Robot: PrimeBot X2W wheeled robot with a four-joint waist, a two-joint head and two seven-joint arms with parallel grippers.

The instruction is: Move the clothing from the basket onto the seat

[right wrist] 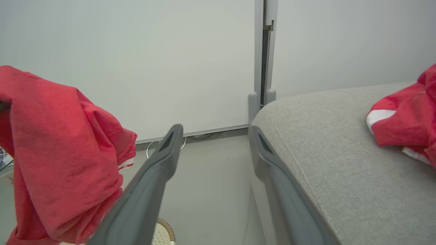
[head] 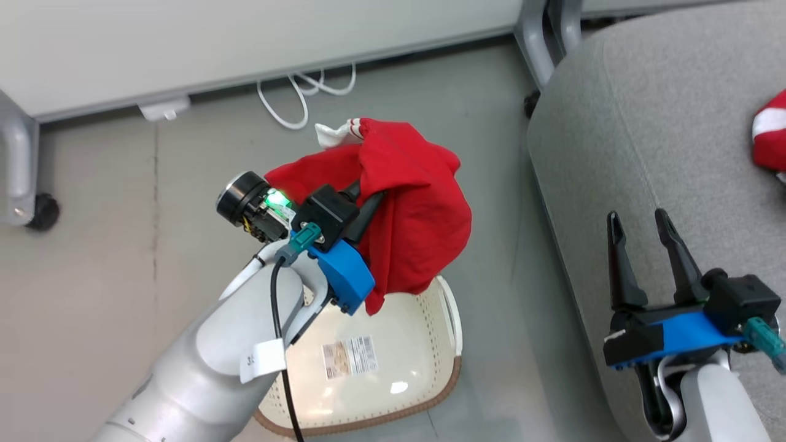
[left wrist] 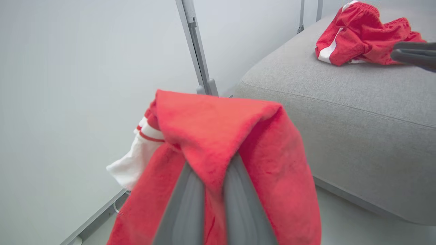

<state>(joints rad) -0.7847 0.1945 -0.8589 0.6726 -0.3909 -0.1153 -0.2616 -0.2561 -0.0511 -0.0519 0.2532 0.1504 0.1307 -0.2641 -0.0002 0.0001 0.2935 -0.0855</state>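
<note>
While the left hand is pinched shut on the garment, the head view puts that load above the far end of the basket. The cloth hangs straight down from the pinch, clear of the rim. The basket's inside shows bare plastic and a label; I judge it emptied. The seat lies to my right across a strip of floor, with shorts lying on it at the far right. My right hand hovers over the seat's near edge, fingers wide apart, holding nothing.

Left wrist view: both fingers sit close together, with red cloth caught between them and draped over the tips. White striped trim hangs at the left. The seat is ahead and to the right, and the shorts lie on its far part.

Right wrist view: my spread fingers are empty. The garment is at the left and the seat at the right, with floor between them.

Judgement: the coming move is a handover to my right hand. The right hand is nearer the seat and empty, so it can take the garment from the left. The hanging hem needs height to clear the seat edge.
</note>
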